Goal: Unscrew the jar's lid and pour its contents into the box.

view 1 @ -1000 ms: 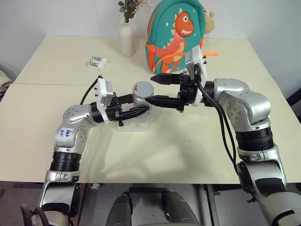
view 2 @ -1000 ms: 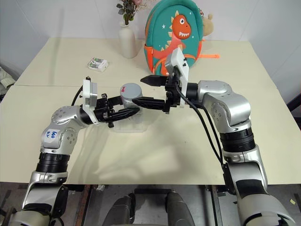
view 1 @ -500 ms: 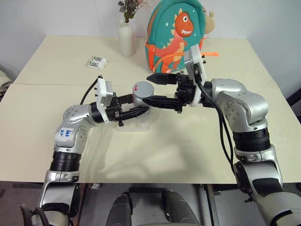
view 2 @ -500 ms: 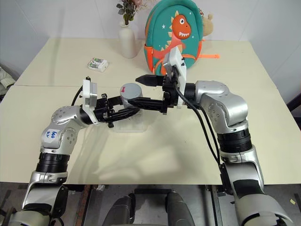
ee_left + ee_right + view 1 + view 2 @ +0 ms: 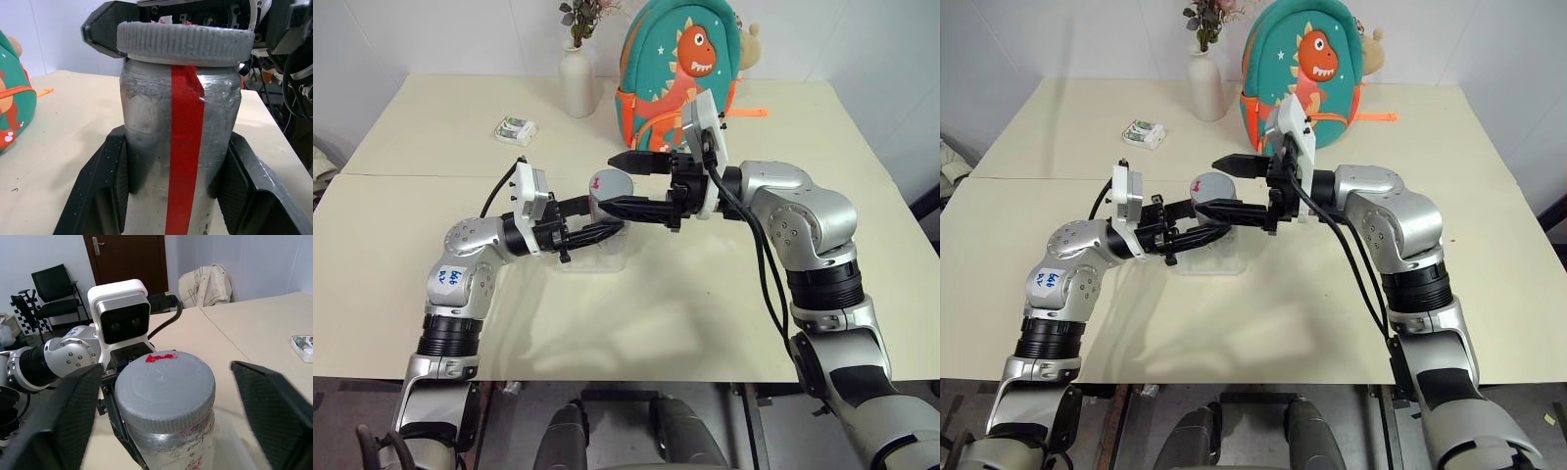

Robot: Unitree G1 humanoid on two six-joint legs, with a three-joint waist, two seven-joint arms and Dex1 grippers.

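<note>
The jar (image 5: pixel 181 147) stands upright above the clear box (image 5: pixel 607 260) near the table's (image 5: pixel 705 313) middle, clamped at its body by the left gripper (image 5: pixel 607 217). Its grey lid (image 5: pixel 164 389) is on. The right gripper (image 5: pixel 166 401) straddles the lid, its fingers (image 5: pixel 269 406) apart and clear of the rim.

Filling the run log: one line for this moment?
left gripper: shut on jar | right gripper: fingers astride lid, not touching | lid: on | box: under jar
</note>
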